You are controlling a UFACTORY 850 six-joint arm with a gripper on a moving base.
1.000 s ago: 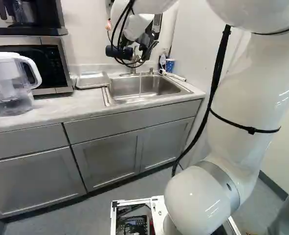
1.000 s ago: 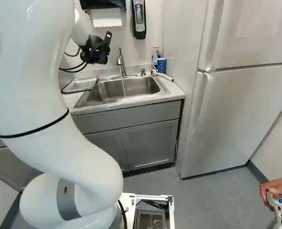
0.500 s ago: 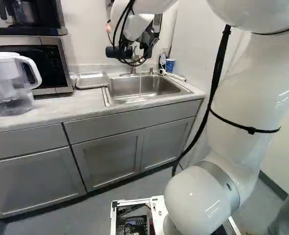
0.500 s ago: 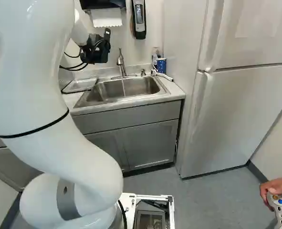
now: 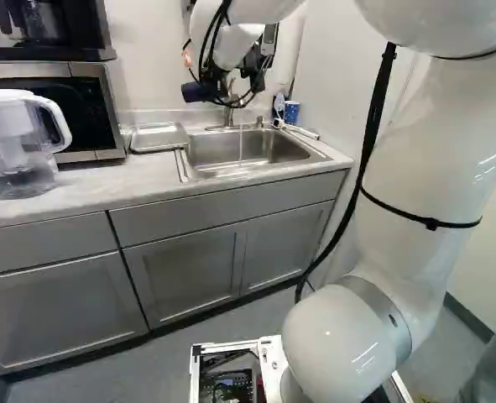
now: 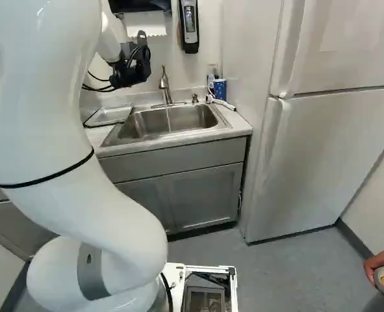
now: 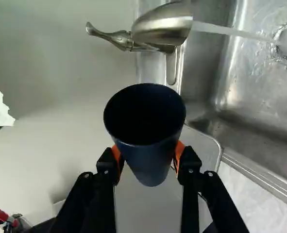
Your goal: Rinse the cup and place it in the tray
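The gripper [image 5: 249, 74] hangs above the back left of the sink [image 5: 246, 151] in the left base view, with the dark blue cup [image 5: 196, 91] tipped sideways at its end. In the wrist view the gripper [image 7: 148, 156] is shut on the cup [image 7: 152, 167], an orange pad on each side and the dark mouth showing. Beyond the cup is the faucet [image 7: 162, 26], from which water [image 7: 226, 30] runs into the basin, clear of the cup. A metal tray [image 5: 158, 137] lies on the counter left of the sink; its rounded edge shows beneath the gripper in the wrist view.
A water pitcher [image 5: 19, 143] stands on the counter [image 5: 105, 186] before the microwave [image 5: 88, 109]. Right of the sink are a blue patterned cup [image 6: 219, 88] and a white hose-like piece [image 6: 224, 104]. A soap dispenser [image 6: 190, 29] hangs on the wall. The refrigerator [image 6: 308, 156] stands at the right.
The wrist has turned, swinging the gripper and held cup; in the left base view the cup has shifted slightly left and down. The base has not moved.
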